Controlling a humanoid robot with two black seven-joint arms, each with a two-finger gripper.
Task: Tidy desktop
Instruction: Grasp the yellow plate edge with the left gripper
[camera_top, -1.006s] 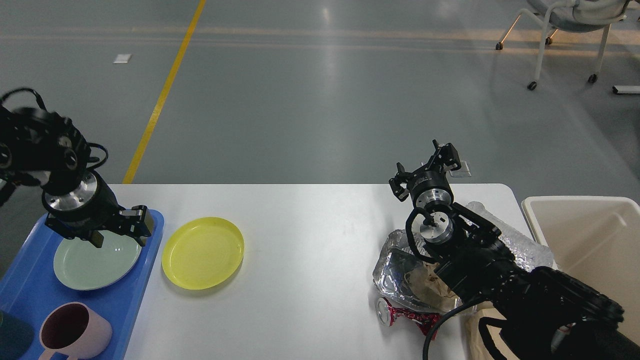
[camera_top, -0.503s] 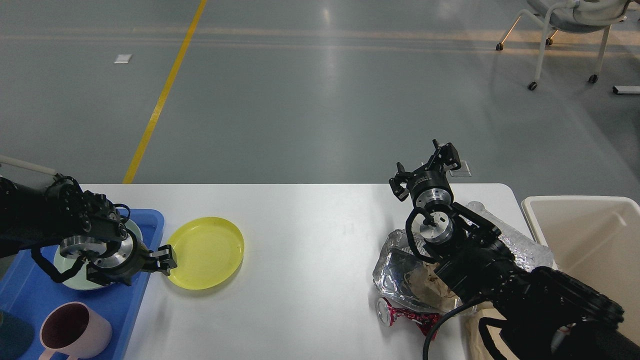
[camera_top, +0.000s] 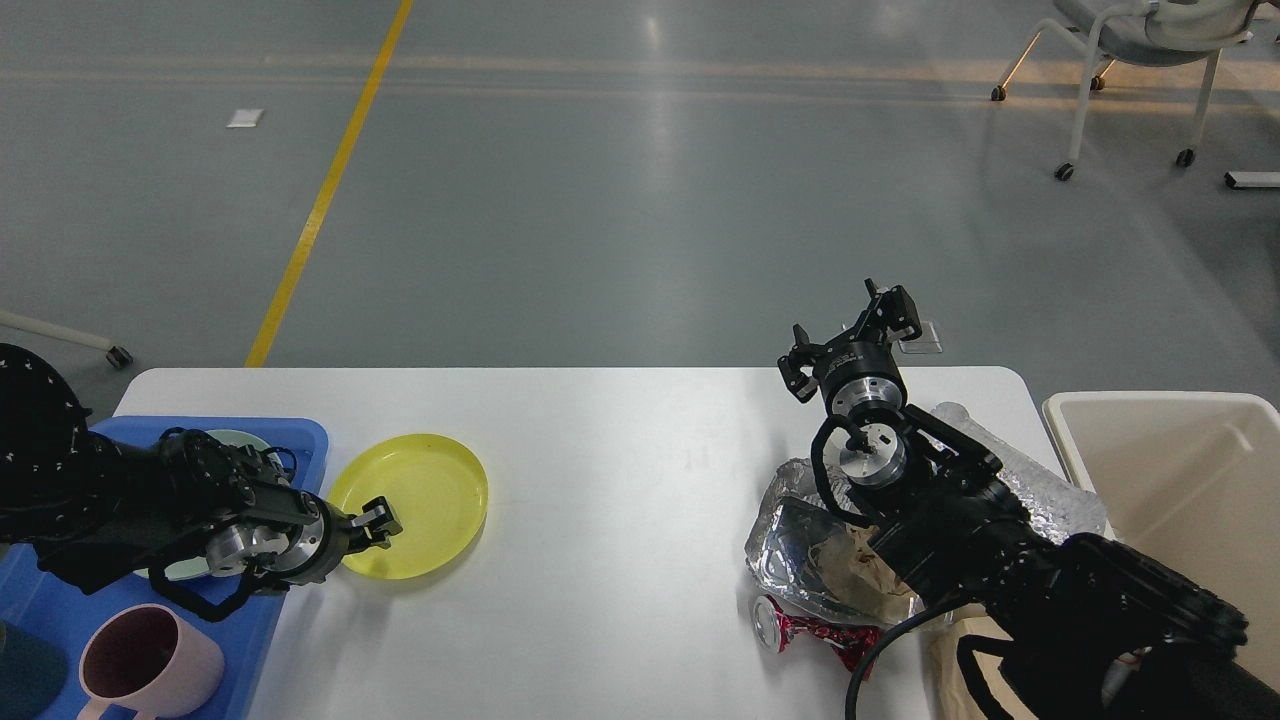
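Head view: your left hand (camera_top: 380, 522) sits low on the tabletop (camera_top: 620, 500), fingers parted at the yellow plate (camera_top: 420, 495) rim; right hand (camera_top: 850, 335) open, raised above foil trash (camera_top: 800, 520) beside it.

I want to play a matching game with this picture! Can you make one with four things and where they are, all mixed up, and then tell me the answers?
Things:
1. yellow plate
2. pink cup
3. crushed can
4. chair

Places:
A. on the blue tray
B. on the grey floor, far right
C. on the white desktop, by the left gripper
D. near the desktop's front edge, by the foil

Pairs: 1-C, 2-A, 3-D, 4-B
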